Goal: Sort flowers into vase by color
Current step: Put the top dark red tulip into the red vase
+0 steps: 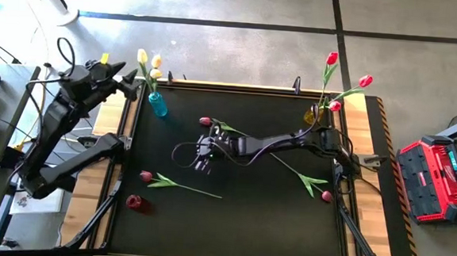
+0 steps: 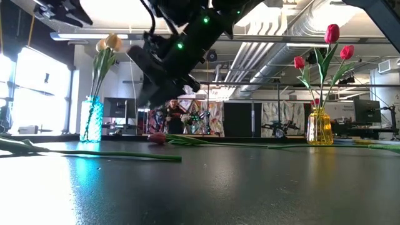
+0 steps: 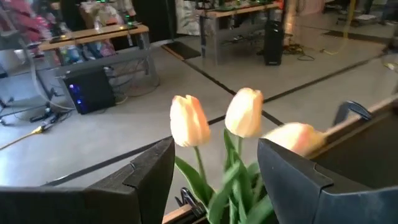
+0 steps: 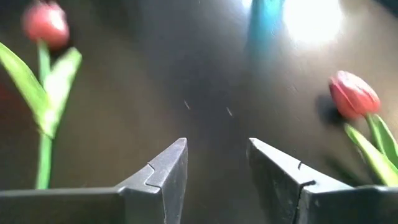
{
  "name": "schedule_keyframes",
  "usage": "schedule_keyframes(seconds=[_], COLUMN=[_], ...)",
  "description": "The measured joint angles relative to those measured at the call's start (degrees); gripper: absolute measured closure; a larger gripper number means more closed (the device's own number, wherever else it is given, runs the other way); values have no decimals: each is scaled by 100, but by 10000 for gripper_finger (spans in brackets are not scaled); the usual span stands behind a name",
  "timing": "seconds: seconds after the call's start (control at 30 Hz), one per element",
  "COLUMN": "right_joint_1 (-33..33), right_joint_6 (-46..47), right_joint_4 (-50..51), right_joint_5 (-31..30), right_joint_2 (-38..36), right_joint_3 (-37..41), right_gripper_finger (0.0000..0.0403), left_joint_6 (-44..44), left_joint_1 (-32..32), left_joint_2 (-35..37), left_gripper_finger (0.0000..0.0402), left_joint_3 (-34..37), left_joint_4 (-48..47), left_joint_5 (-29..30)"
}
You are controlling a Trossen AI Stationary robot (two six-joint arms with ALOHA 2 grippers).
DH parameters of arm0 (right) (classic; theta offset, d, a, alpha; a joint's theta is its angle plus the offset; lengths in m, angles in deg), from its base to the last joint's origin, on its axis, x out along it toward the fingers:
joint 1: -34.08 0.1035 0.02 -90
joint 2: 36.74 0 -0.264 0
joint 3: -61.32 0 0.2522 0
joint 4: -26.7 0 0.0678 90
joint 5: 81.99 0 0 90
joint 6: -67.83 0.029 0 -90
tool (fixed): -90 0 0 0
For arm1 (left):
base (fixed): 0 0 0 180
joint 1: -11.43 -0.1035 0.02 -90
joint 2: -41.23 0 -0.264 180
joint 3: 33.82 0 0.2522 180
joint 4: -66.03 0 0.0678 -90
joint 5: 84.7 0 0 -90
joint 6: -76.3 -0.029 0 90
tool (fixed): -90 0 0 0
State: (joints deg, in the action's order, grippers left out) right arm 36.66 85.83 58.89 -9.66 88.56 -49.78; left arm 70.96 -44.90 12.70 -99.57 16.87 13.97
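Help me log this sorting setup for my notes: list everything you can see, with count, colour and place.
blue vase: one, far-left corner of the mat
cream-yellow tulips: three, standing in the blue vase
yellow vase: one, far-right part of the mat
red tulips: three, standing in the yellow vase
loose tulips: three with stems, pink-red heads, lying on the mat: one mid-left, one far centre, one right
red vase: one, near-left edge of the mat
black mat: one, covers the table
red case: one, on the floor at right
left gripper: fingers open, just left of the cream-yellow tulips
right gripper: fingers open, empty, over the mat's centre
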Motion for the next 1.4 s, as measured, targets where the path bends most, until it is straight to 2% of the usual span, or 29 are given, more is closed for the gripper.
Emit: schedule_keyframes(seconds=[0.1,0.3,0.4,0.53,0.7,0.87,1.1,1.23,1.4], right_joint_1=[-105,-451,-668,-935,-1292,-1624,-1761,-1759,-1759], right_joint_6=[-8,-396,-413,-550,-755,-785,-760,-758,-748], right_joint_4=[502,1238,1431,1651,1575,1068,485,444,436], right_joint_5=[-13,-239,-335,-309,318,789,934,910,852], right_joint_2=[0,0,0,0,-4,-8,-42,-32,-24], right_joint_3=[0,0,0,2,304,763,1069,1071,1073], right_gripper_finger=[247,247,247,247,247,247,251,282,344], left_joint_6=[-29,297,361,275,315,319,334,332,334], left_joint_1=[0,61,131,267,451,591,715,779,838], left_joint_2=[123,311,461,695,1087,1511,1810,1815,1815], left_gripper_finger=[185,186,186,186,186,186,186,186,186], left_joint_3=[-85,138,338,607,878,1058,1094,1094,1094], left_joint_4=[-186,-260,-386,-752,-1073,-1184,-1137,-1136,-1136], left_joint_5=[-389,-1967,-2338,-2429,-2751,-3024,-3067,-3067,-3067])
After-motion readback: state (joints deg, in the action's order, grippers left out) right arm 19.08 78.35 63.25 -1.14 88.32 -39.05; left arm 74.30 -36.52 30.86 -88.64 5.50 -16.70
